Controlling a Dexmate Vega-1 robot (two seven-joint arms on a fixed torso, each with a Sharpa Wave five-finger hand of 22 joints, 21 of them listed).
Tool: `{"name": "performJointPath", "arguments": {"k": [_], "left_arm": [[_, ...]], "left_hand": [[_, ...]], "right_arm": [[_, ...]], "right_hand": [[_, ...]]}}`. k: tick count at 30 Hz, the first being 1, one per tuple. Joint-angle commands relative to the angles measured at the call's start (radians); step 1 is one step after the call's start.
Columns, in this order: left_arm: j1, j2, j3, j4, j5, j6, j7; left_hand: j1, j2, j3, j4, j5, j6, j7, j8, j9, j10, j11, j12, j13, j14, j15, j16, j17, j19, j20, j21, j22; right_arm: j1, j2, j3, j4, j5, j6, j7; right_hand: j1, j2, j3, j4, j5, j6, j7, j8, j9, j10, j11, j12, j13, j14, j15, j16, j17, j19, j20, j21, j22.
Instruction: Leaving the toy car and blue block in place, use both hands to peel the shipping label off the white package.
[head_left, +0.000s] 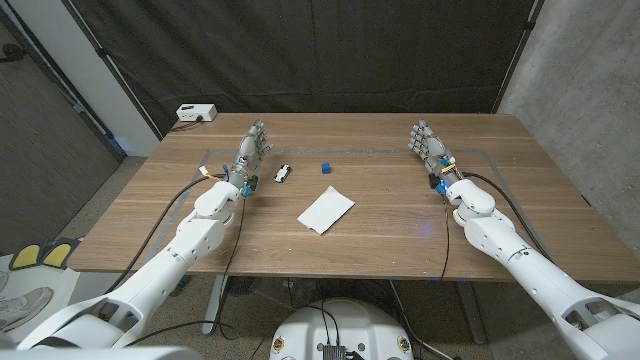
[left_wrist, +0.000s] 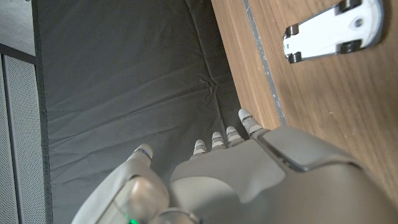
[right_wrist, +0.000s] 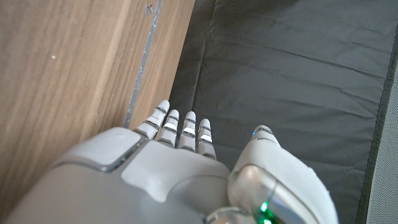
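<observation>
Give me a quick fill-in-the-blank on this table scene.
1. The small blue block sits to the ____ of the white toy car.
2. The flat white package lies ____ the robot than the car.
3. The left hand and the right hand hold ____.

Missing: right; nearer; nothing

Wooden table (head_left: 400, 250) with white package (head_left: 326, 209), toy car (head_left: 284, 173), blue block (head_left: 326, 167).

Both arms reach in from the near corners toward twelve o'clock. The left hand (head_left: 253, 152) at ten o'clock and the right hand (head_left: 430, 148) at two o'clock stand with fingers extended, holding nothing.
</observation>
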Motion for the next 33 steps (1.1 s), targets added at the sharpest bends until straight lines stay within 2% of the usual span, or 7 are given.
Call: {"name": "performJointPath", "arguments": {"k": [1,7,9,13,15,24,33], "left_arm": [[-0.009,0.004,0.007,0.003,0.029,-0.008,0.004],[-0.015,0.021,0.023,-0.002,0.088,-0.030,0.020],[-0.017,0.031,0.031,-0.007,0.125,-0.043,0.033],[-0.027,0.057,0.053,-0.010,0.216,-0.093,0.046],[-0.026,0.072,0.061,-0.025,0.265,-0.108,0.063],[-0.001,0.145,0.077,-0.147,0.455,-0.126,0.137],[0.031,0.210,0.076,-0.267,0.581,-0.121,0.152]], "left_hand": [[0.006,0.021,0.007,-0.002,0.003,-0.168,-0.012,0.006,0.001,-0.127,0.003,0.006,0.002,-0.164,0.007,0.003,0.005,-0.132,0.001,0.005,0.005],[0.040,0.003,0.011,-0.030,-0.004,-0.141,-0.013,0.012,0.001,-0.102,0.003,0.010,0.003,-0.138,0.007,0.005,0.003,-0.132,-0.013,-0.002,0.003],[0.066,-0.007,0.014,-0.050,-0.009,-0.114,-0.008,0.020,0.001,-0.077,0.007,0.015,0.003,-0.119,0.014,0.007,0.003,-0.125,-0.014,-0.005,0.002],[0.151,-0.021,0.031,-0.110,-0.032,-0.032,0.001,0.038,0.002,-0.012,0.011,0.025,0.004,-0.045,0.027,0.017,0.003,-0.076,0.015,-0.001,0.004],[0.180,-0.026,0.036,-0.131,-0.042,0.004,0.001,0.045,0.001,0.010,0.000,0.027,0.004,-0.022,0.026,0.018,0.004,-0.063,0.020,-0.001,0.005],[0.237,-0.047,0.040,-0.175,-0.062,0.071,0.001,0.057,0.002,0.049,-0.015,0.028,0.006,0.017,0.025,0.017,0.005,-0.037,0.035,-0.001,0.006],[0.261,-0.060,0.040,-0.194,-0.070,0.087,-0.008,0.057,0.003,0.071,-0.015,0.030,0.007,0.033,0.029,0.018,0.007,-0.033,0.042,-0.003,0.007]], "right_arm": [[-0.010,-0.003,0.007,-0.010,-0.001,0.008,-0.008],[-0.014,-0.003,0.006,-0.016,-0.003,0.007,-0.013],[-0.015,-0.004,0.005,-0.021,-0.004,0.005,-0.015],[-0.018,-0.003,0.003,-0.027,-0.006,0.003,-0.018],[-0.019,-0.001,0.001,-0.028,-0.007,0.005,-0.019],[-0.033,0.000,-0.003,-0.055,-0.022,0.019,-0.033],[-0.065,-0.007,-0.003,-0.105,-0.040,0.039,-0.054]], "right_hand": [[0.009,0.000,0.007,-0.002,0.007,0.008,-0.004,0.006,0.004,0.008,-0.001,0.004,0.005,0.012,0.001,0.003,0.004,-0.001,0.009,0.004,0.002],[0.009,0.000,0.007,-0.003,0.007,0.008,-0.004,0.006,0.004,0.008,-0.002,0.004,0.005,0.014,0.001,0.003,0.004,0.000,0.010,0.003,0.003],[0.009,0.000,0.008,-0.003,0.007,0.008,-0.005,0.006,0.004,0.009,-0.001,0.005,0.005,0.014,0.001,0.003,0.004,0.000,0.010,0.003,0.003],[0.008,0.000,0.008,-0.003,0.006,0.009,-0.005,0.006,0.004,0.011,0.001,0.005,0.005,0.014,0.003,0.002,0.004,0.000,0.010,0.002,0.003],[0.008,0.000,0.008,-0.004,0.006,0.008,-0.006,0.006,0.004,0.011,0.000,0.006,0.005,0.015,0.003,0.003,0.004,0.000,0.010,0.002,0.003],[0.007,-0.001,0.009,-0.004,0.006,0.009,-0.006,0.006,0.004,0.013,0.002,0.006,0.005,0.017,0.003,0.002,0.004,0.001,0.011,0.001,0.003],[0.006,0.000,0.010,-0.005,0.006,0.010,-0.006,0.006,0.005,0.017,0.004,0.008,0.005,0.018,0.003,0.002,0.005,0.002,0.011,0.000,0.004]]}}
